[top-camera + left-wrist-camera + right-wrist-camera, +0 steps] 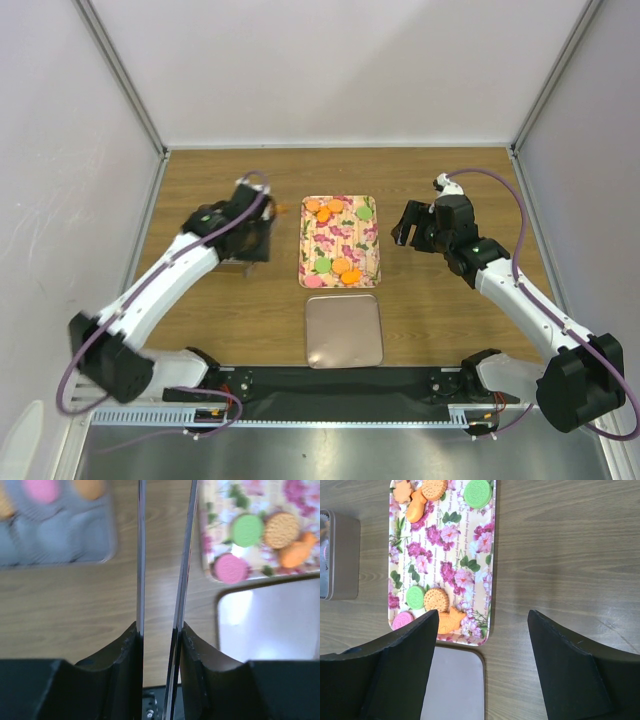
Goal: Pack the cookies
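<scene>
Several cookies lie on the floral tray (pixel 343 240): an orange cluster (pixel 322 209) and a green one (pixel 365 212) at the far end, more cookies (pixel 436 599) at the near end. My left gripper (pixel 274 209) hovers between the tin (pixel 233 267) and the tray. Its thin metal fingers (pixel 141 555) run out of the left wrist view's top. In the top view a small orange cookie (pixel 284 208) sits at their tips. My right gripper (pixel 482 615) is open and empty, right of the tray's middle.
A square metal lid (pixel 343 332) lies near the front edge, just below the tray. The tin's moulded insert (pixel 60 535) holds a pink (pixel 42 489) and an orange cookie (pixel 89 486). White walls close in the table on three sides.
</scene>
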Action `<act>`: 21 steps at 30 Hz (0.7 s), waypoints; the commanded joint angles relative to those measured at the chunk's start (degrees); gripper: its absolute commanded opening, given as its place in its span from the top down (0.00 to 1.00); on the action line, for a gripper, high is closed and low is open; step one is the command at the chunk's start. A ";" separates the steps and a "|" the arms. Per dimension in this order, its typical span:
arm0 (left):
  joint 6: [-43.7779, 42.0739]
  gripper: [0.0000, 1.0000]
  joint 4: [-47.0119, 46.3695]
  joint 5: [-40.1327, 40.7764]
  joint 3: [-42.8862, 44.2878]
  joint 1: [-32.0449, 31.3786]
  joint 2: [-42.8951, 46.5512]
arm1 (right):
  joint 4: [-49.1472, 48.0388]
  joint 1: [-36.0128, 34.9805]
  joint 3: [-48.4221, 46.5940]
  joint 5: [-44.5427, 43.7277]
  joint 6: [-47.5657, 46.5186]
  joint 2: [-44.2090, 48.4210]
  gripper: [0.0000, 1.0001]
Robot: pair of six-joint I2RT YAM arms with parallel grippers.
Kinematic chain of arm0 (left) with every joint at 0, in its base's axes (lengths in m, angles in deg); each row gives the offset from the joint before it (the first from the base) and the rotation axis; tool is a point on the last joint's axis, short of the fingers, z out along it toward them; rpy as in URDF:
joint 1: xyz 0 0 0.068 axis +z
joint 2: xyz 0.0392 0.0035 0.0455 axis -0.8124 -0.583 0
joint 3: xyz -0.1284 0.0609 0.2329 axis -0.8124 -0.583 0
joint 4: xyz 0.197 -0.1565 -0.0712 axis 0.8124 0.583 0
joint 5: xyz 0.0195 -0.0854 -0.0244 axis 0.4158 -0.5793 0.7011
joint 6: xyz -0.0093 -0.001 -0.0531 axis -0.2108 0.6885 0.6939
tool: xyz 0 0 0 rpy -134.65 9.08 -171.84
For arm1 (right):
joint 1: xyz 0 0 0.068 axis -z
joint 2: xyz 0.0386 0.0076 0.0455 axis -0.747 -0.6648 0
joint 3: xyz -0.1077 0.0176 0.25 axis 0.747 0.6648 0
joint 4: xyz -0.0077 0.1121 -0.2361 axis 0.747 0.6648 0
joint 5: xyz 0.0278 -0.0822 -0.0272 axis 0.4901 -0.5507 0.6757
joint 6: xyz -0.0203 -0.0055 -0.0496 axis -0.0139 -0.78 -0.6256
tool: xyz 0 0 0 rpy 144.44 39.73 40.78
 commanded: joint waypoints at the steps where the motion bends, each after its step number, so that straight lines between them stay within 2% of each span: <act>1: 3.25 0.64 4.52 1.59 -4.99 5.03 10.07 | -1.13 0.14 -1.94 1.83 0.06 0.56 0.22; 6: 4.66 0.64 7.59 0.97 -10.98 11.18 17.54 | -1.13 0.22 -2.03 2.18 0.06 0.56 0.22; 11: 6.85 0.63 10.66 1.67 -15.20 13.83 22.64 | -1.04 0.22 -1.86 2.44 0.06 0.83 0.22; 21: 7.56 0.61 11.72 1.59 -17.32 20.42 25.91 | -1.57 0.14 -1.50 4.03 0.41 1.00 0.22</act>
